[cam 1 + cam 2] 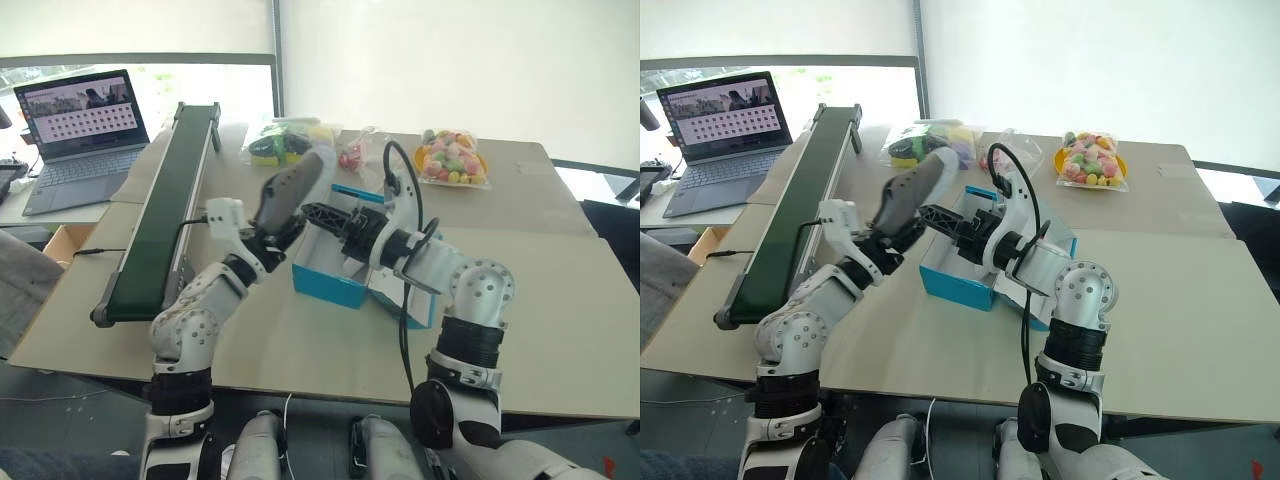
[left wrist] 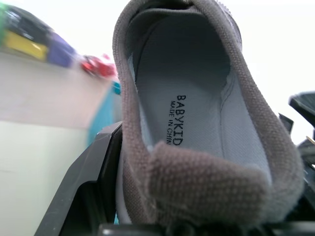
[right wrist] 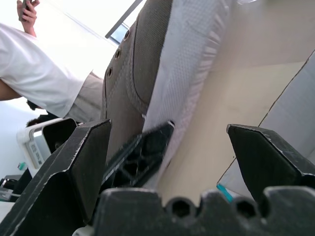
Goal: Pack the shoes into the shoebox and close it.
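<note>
Holding one grey-beige shoe [image 1: 293, 190] aloft at centre frame, left gripper [image 1: 268, 240] pinched tight on its heel, toe tilted toward the upper right. Facing it just right of centre, right gripper [image 1: 322, 216] with fingers spread wide, close beside the shoe's sole. Below and right of both, turquoise shoebox [image 1: 330, 282] open on the cardboard-covered table [image 1: 560, 290]. Along the left, a green conveyor belt [image 1: 165, 205]; upper left, an open laptop [image 1: 80, 130]; across the top, clear bags of colourful items [image 1: 452, 158].
</note>
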`<state>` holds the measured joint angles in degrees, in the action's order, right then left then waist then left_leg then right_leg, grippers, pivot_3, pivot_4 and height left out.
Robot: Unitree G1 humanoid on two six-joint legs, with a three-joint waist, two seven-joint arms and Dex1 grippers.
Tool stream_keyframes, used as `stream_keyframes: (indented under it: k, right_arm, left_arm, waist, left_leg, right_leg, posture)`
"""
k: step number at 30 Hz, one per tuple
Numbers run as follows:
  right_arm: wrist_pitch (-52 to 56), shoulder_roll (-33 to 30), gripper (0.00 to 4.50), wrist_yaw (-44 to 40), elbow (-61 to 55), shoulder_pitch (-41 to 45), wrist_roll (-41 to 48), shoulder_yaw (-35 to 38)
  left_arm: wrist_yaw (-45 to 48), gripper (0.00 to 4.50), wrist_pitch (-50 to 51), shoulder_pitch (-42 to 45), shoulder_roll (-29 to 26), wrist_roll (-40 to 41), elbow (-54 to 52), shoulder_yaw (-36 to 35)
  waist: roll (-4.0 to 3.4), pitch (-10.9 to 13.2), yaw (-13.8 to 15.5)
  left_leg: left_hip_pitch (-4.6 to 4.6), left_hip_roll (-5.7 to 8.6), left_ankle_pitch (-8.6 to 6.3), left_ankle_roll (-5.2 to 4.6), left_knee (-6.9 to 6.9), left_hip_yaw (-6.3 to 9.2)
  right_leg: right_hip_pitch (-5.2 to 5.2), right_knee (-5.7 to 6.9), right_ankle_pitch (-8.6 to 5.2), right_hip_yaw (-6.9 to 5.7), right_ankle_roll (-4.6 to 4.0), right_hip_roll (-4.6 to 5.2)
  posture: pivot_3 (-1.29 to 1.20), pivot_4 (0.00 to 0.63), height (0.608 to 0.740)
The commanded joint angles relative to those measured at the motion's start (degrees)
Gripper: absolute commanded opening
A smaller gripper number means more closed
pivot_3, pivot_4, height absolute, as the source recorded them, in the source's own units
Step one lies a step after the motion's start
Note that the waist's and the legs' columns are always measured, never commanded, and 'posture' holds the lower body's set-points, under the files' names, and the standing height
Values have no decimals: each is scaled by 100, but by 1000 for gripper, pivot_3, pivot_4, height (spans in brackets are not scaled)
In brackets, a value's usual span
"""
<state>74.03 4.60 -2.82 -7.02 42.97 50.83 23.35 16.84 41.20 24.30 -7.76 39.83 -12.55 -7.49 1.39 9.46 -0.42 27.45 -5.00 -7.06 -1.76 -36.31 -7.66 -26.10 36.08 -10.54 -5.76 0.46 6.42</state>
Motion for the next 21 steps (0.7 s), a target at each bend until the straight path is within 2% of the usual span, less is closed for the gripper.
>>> stream_keyframes:
  k: [1,10,11,12,21]
  right_arm:
    - [-234,-26,4500,100,-80,252,242,102]
    - [-565,-61,4500,417,70,309,385,317]
    - [-584,-75,3947,448,52,289,396,293]
    - [-599,-89,3734,471,12,255,401,252]
    - [-694,-160,628,452,-94,217,417,-13]
  left_arm:
    - [252,2685,-15,116,-31,108,-353,230]
    - [323,2685,-125,190,-201,8,-236,277]
    - [316,2677,-138,199,-221,-14,-212,267]
    - [312,2677,-147,205,-235,-31,-199,262]
    - [254,2677,-155,211,-237,-150,-147,274]
  waist:
    - [0,0,-2]
    - [0,0,-29]
    - [0,0,-29]
    - [0,0,-29]
    - [-1,0,-28]
  left_leg:
    - [0,0,0,0,0,0]
    - [0,-1,0,0,1,6]
    - [-1,-1,0,0,2,7]
    - [-1,-1,0,0,2,7]
    - [0,0,0,0,2,22]
  right_leg:
    - [0,0,0,0,0,0]
    - [-2,0,0,1,0,0]
    - [-2,0,0,1,0,0]
    - [-2,0,0,1,0,0]
    - [-3,-2,-1,1,0,0]
  posture:
    - [0,150,716]
    - [0,150,716]
    - [0,150,716]
    - [0,150,716]
    - [0,150,716]
